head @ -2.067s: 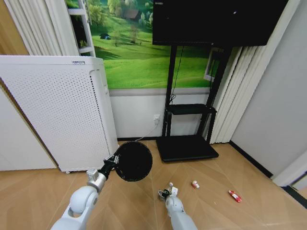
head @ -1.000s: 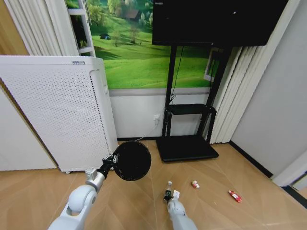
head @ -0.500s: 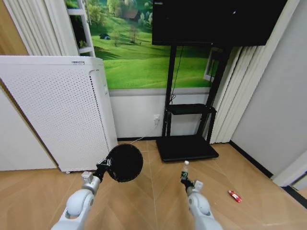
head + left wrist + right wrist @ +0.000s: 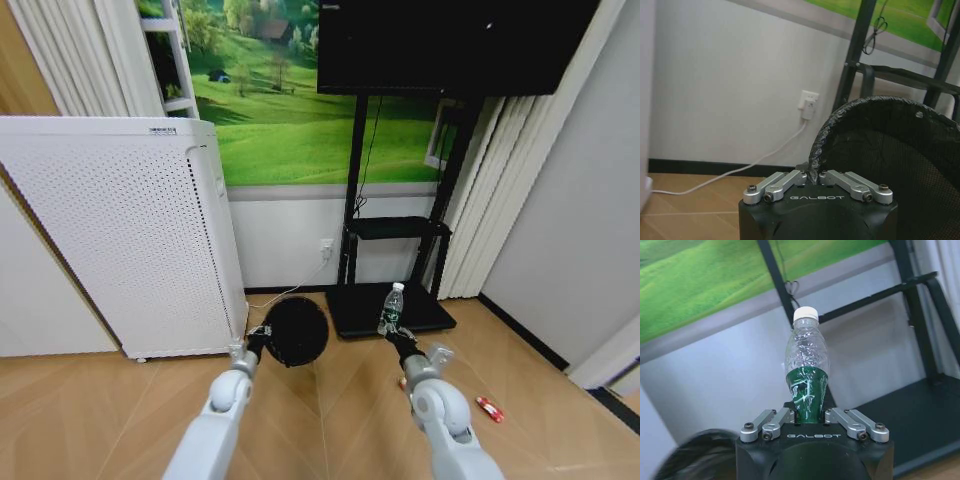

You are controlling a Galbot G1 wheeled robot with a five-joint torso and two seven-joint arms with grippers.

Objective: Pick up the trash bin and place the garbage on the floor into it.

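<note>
The trash bin (image 4: 296, 331) is a small black round bin held off the floor (image 4: 90, 410), its mouth turned toward me. My left gripper (image 4: 262, 333) is shut on its rim; in the left wrist view the fingers (image 4: 790, 178) pinch the bag-lined edge of the bin (image 4: 890, 150). My right gripper (image 4: 393, 328) is shut on the clear bottle (image 4: 392, 304), holding it upright just right of the bin. In the right wrist view the bottle (image 4: 806, 360) shows its green label and white cap, and the bin (image 4: 695, 457) sits low beside it. A red-and-white piece of garbage (image 4: 489, 408) lies on the parquet to the right.
A tall white perforated appliance (image 4: 120, 230) stands at the left. A black TV stand (image 4: 390, 305) with a flat base sits against the wall ahead. A white cable runs from a wall outlet (image 4: 326, 245) to the floor. Curtains and a grey wall close the right side.
My right gripper has lifted the bottle off the floor, up and forward. My left arm has swung the bin right and forward, close to the bottle.
</note>
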